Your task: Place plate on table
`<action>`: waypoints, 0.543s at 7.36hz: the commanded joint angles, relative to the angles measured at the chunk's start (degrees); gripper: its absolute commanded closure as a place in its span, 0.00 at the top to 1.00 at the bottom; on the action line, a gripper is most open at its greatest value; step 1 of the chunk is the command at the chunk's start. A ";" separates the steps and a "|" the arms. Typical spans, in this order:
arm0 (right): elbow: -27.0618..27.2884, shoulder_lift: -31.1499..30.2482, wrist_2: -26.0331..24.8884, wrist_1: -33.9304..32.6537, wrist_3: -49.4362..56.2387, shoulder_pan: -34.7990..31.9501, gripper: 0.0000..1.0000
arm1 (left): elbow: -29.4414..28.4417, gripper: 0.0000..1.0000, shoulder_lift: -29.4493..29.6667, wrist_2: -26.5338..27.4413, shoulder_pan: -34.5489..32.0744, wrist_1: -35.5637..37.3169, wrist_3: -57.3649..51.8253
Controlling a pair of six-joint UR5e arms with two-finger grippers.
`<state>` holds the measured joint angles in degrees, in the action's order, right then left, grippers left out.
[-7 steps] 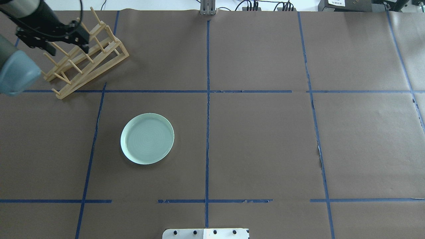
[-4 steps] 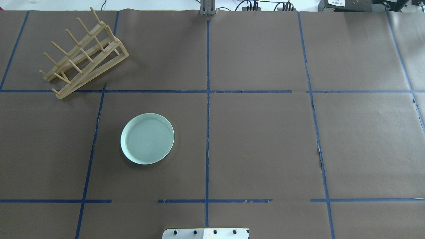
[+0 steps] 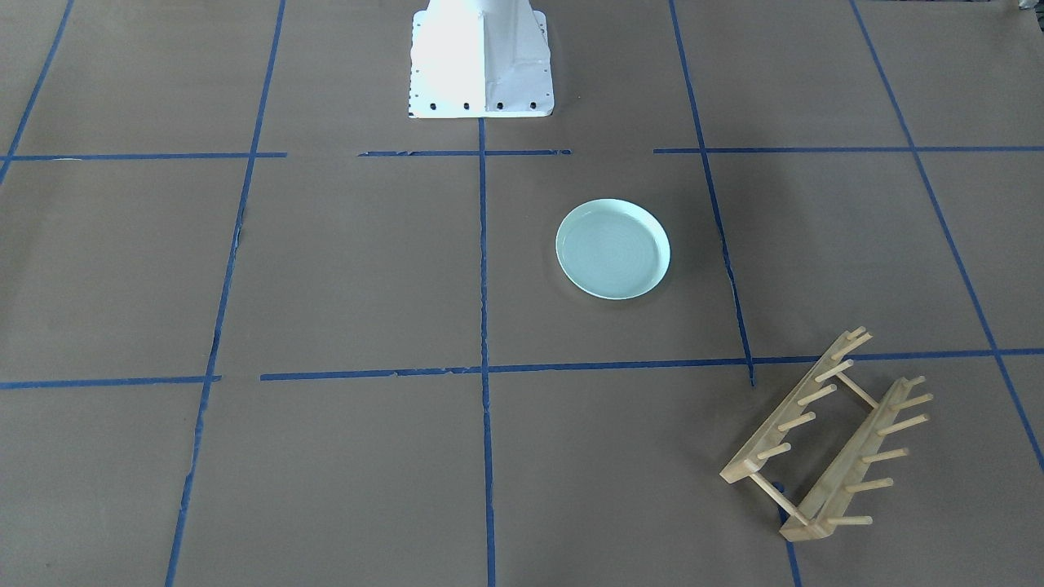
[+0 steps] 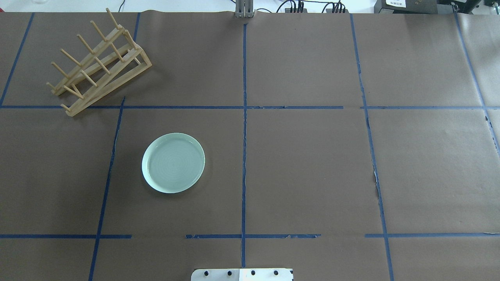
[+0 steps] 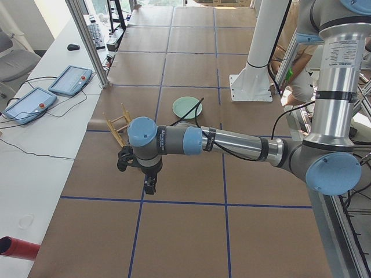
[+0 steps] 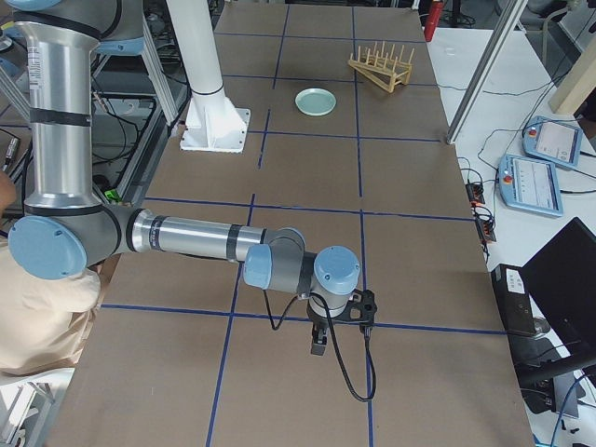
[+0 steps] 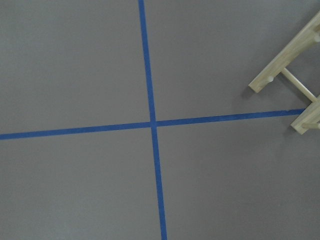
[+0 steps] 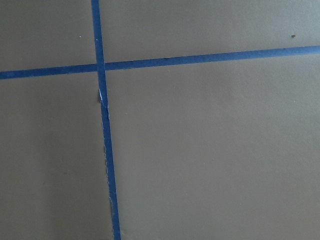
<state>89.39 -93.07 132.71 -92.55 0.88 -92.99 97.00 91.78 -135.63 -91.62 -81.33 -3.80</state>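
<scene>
The pale mint-green plate [image 4: 173,162] lies flat on the brown paper table [image 4: 312,156], left of the centre tape line; it also shows in the front view [image 3: 612,249] and both side views [image 5: 187,107] [image 6: 316,101]. No gripper touches it. My left gripper [image 5: 149,186] shows only in the exterior left view, hanging over bare table well away from the plate, beyond the rack; it is open. My right gripper [image 6: 318,345] shows only in the exterior right view, far from the plate; it is open.
A light wooden peg rack [image 4: 99,64] stands empty at the far left of the table, also in the left wrist view [image 7: 292,85]. The white robot base [image 3: 479,57] is at the near edge. Tablets [image 5: 55,90] lie beyond the table.
One second ago my left arm and gripper hung over the rack in the overhead view; they have since moved out of that view. The plate and rack have not moved.
</scene>
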 commanded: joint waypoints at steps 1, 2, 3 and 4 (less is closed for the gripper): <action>0.00 0.00 0.00 0.00 0.00 0.00 1.00 | -0.14 1.00 -1.86 0.45 -0.23 0.12 0.64; 0.08 0.00 0.00 0.00 0.00 0.00 1.00 | 0.73 1.00 -1.69 0.37 -0.14 -0.06 0.03; 0.09 0.00 0.00 0.00 0.00 0.00 1.00 | 0.91 1.00 -1.00 0.46 -0.05 -0.06 0.02; 0.09 0.00 0.00 0.00 0.00 0.00 1.00 | 1.00 1.00 -0.90 0.46 0.04 -0.15 -0.06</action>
<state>89.46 -93.07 132.71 -92.55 0.88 -92.99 97.76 90.60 -135.22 -91.69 -81.39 -3.73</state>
